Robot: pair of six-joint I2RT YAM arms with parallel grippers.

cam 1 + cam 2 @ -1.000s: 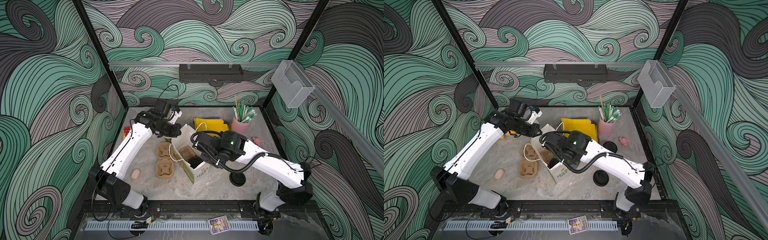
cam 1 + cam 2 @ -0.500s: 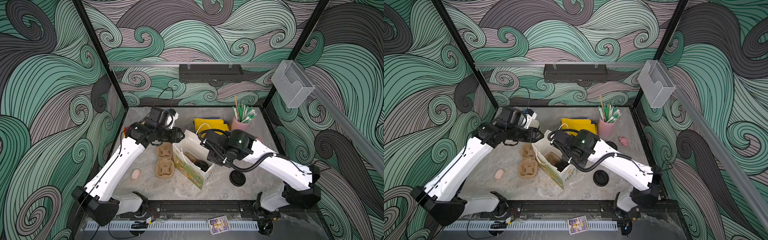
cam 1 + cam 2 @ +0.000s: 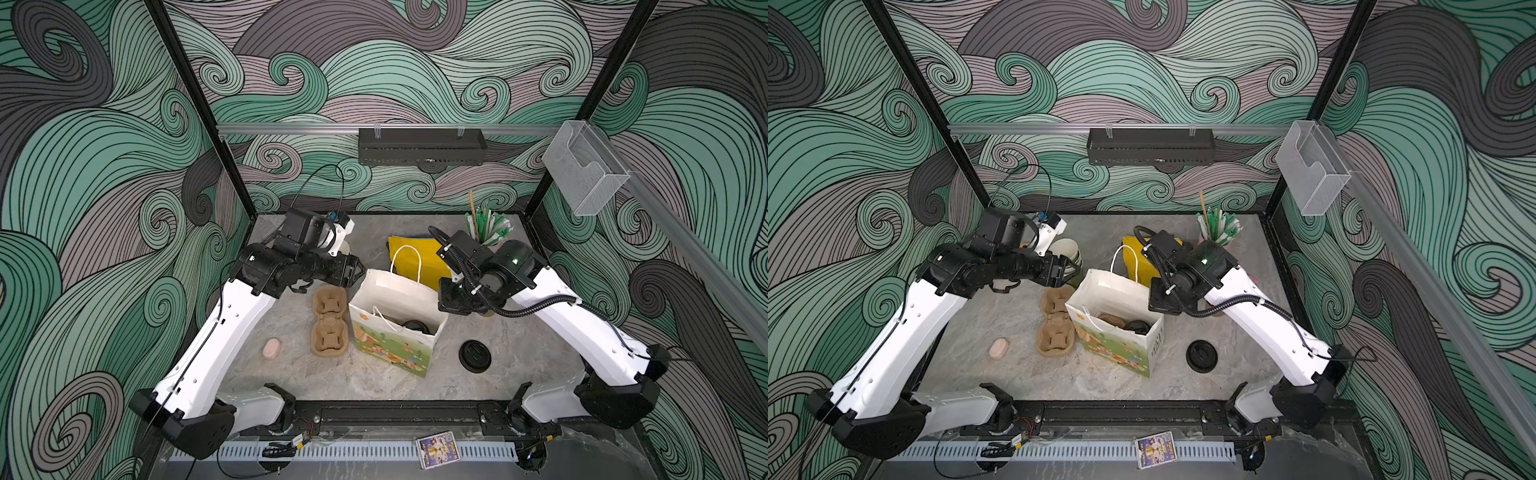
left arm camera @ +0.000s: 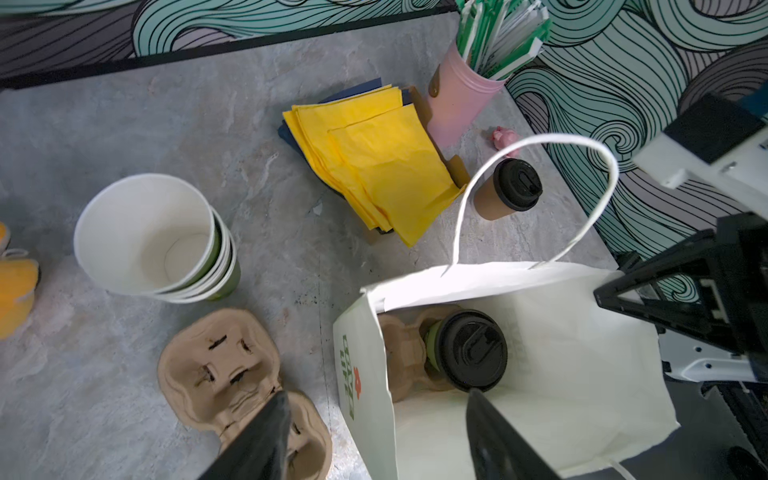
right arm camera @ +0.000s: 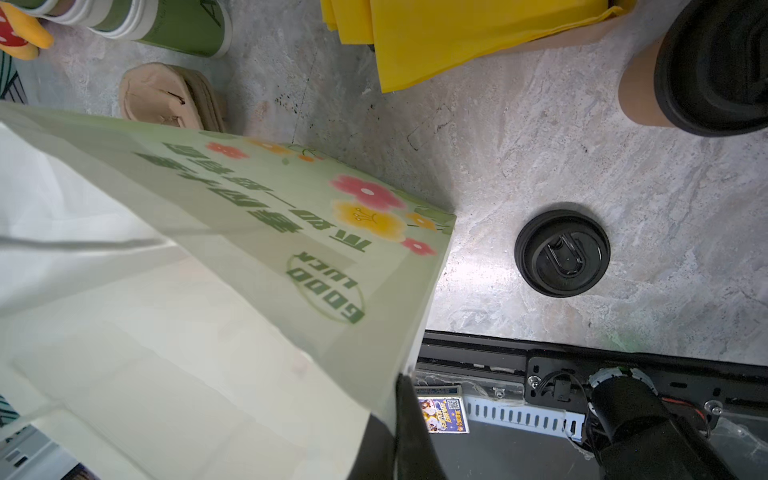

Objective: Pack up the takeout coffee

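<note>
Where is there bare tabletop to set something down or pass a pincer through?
Widest: the front strip between the paper bag and front rail. Also bare: the back, between nested cups and yellow napkins. Crowded: cup carriers close on the bag's left, loose lid on its right, tan cup beside the napkins.

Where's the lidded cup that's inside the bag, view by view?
Top view: lidded cup, centre, down inside the white paper bag.
Top view: cup, centre, in the bag.
Left wrist: cup, right of centre, in the bag.
Right wrist: not in it; bag wall only.
Landmark: the bag, in all four.
</note>
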